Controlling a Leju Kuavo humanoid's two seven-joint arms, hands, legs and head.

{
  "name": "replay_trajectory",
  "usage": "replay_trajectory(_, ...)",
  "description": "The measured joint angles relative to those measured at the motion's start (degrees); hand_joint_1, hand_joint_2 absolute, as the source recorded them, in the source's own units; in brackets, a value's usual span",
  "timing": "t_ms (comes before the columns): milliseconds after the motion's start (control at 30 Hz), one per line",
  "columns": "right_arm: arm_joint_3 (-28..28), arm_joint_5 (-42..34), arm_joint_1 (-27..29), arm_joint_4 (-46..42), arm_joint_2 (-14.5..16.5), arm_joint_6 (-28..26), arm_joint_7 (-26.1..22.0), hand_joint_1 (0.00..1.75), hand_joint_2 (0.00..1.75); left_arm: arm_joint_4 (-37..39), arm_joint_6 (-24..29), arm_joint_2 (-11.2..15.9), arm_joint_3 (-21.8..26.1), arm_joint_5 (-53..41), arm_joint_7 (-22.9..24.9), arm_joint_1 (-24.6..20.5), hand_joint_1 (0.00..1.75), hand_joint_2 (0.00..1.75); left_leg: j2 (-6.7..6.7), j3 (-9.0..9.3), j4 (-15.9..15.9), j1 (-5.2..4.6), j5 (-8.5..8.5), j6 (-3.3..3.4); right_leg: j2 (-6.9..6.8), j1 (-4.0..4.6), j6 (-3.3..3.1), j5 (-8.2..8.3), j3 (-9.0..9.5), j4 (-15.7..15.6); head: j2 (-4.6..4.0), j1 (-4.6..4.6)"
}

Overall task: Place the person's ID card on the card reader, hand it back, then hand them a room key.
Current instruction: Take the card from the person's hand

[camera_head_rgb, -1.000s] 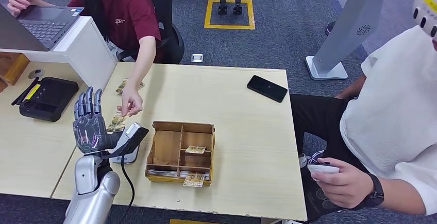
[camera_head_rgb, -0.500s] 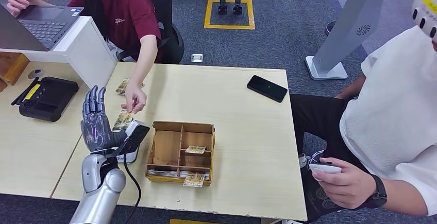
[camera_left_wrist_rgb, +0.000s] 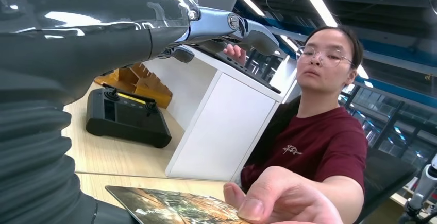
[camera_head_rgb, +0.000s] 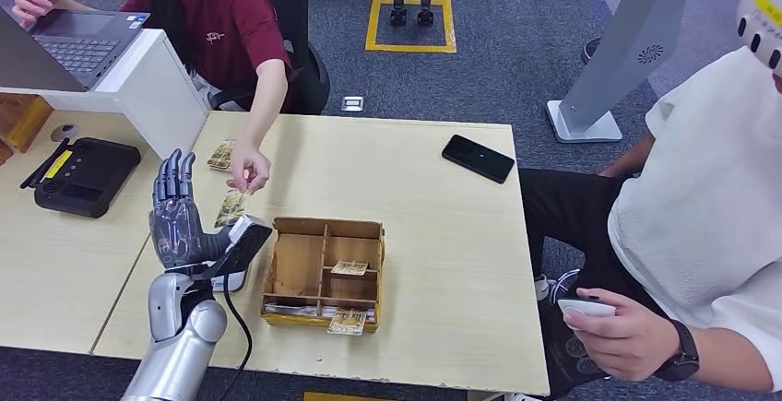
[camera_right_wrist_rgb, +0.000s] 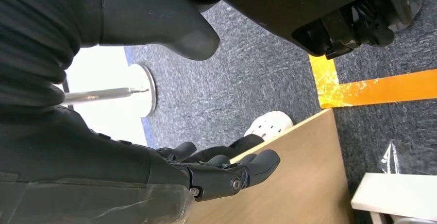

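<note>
Now the shiny dark left hand (camera_head_rgb: 177,221) stands up with straight fingers, holding nothing, beside the flat picture card (camera_head_rgb: 231,206) held up by the person above the pale wood table (camera_head_rgb: 433,217), near the hand's own wrist camera, while the right hand (camera_right_wrist_rgb: 227,175) hangs with fingers loosely bent, gripping nothing.

Empty right robot hand (camera_right_wrist_rgb: 221,175) above carpet (camera_right_wrist_rgb: 257,80)

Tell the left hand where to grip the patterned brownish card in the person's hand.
Probably pinch the patterned card by its long edge facing the left hand, from that side. It is held up at a tilt, the person's hand pinching its far end.
</note>
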Motion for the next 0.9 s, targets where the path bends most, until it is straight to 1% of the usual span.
replay_trajectory(467, 1.2, 1.5, -0.1, 0.0, 0.4, 1.0, -0.8, 0.00, 1.75, 0.8, 0.0, 0.8, -1.2, 0.7, -0.1, -0.1, 0.00, 1.75, 0.00, 0.00, 0.0, 0.00, 0.00, 0.00, 0.00, 0.00, 0.00, 0.00, 0.00, 0.0, 0.01, 0.00)
replay_trajectory(500, 1.3, 1.6, -0.1, 0.0, 0.5, 1.0, -0.9, 0.00, 1.75, 0.9, 0.0, 0.8, -1.3, 0.7, -0.2, -0.1, 0.14, 1.75, 0.00, 0.00, 0.0, 0.00, 0.00, 0.00, 0.00, 0.00, 0.00, 0.00, 0.00, 0.0, 0.01, 0.00)
replay_trajectory(533, 1.4, 1.8, -0.1, 0.0, 0.5, 1.1, -1.0, 0.00, 1.75, 0.9, 0.0, 0.8, -1.3, 0.8, -0.3, -0.1, 0.52, 1.75, 0.00, 0.00, 0.0, 0.00, 0.00, 0.00, 0.00, 0.00, 0.00, 0.00, 0.00, 0.0, 0.02, 0.00)
replay_trajectory(600, 1.7, 2.2, -0.2, 0.0, 0.6, 1.4, -1.1, 0.00, 1.75, 1.0, 0.0, 0.9, -1.3, 0.8, -0.6, -0.1, 1.39, 1.75, 0.00, 0.00, 0.0, 0.00, 0.00, 0.00, 0.00, 0.00, 0.00, 0.00, 0.00, 0.0, 0.01, 0.00)
replay_trajectory(633, 1.9, 2.3, -0.2, 0.0, 0.6, 1.6, -1.2, 0.00, 1.75, 1.0, 0.0, 0.9, -1.3, 0.8, -0.8, -0.1, 1.68, 1.75, 0.00, 0.00, 0.0, 0.00, 0.00, 0.00, 0.00, 0.00, 0.00, 0.00, 0.00, 0.0, 0.01, 0.00)
replay_trajectory(667, 2.0, 2.5, -0.2, 0.0, 0.6, 1.7, -1.2, 0.00, 1.75, 1.0, 0.0, 0.9, -1.3, 0.8, -1.0, -0.1, 1.74, 1.75, 0.00, 0.00, 0.0, 0.00, 0.00, 0.00, 0.00, 0.00, 0.00, 0.00, 0.00, 0.0, 0.01, 0.00)
replay_trajectory(700, 2.2, 2.7, -0.2, 0.0, 0.6, 1.9, -1.4, 0.00, 1.75, 1.0, 0.0, 0.9, -1.3, 0.8, -1.2, -0.1, 1.75, 1.75, 0.00, 0.00, 0.0, 0.00, 0.00, 0.00, 0.00, 0.00, 0.00, 0.00, 0.00, 0.0, 0.01, 0.00)
replay_trajectory(900, 2.6, 3.8, -0.4, 0.0, 0.7, 2.3, -2.0, 0.00, 1.75, 1.2, 0.0, 0.9, -1.3, 0.9, -2.3, -0.3, 1.75, 1.75, 0.00, 0.00, 0.0, 0.00, 0.00, 0.00, 0.00, 0.00, 0.00, 0.00, 0.00, 0.0, 0.00, 0.00)
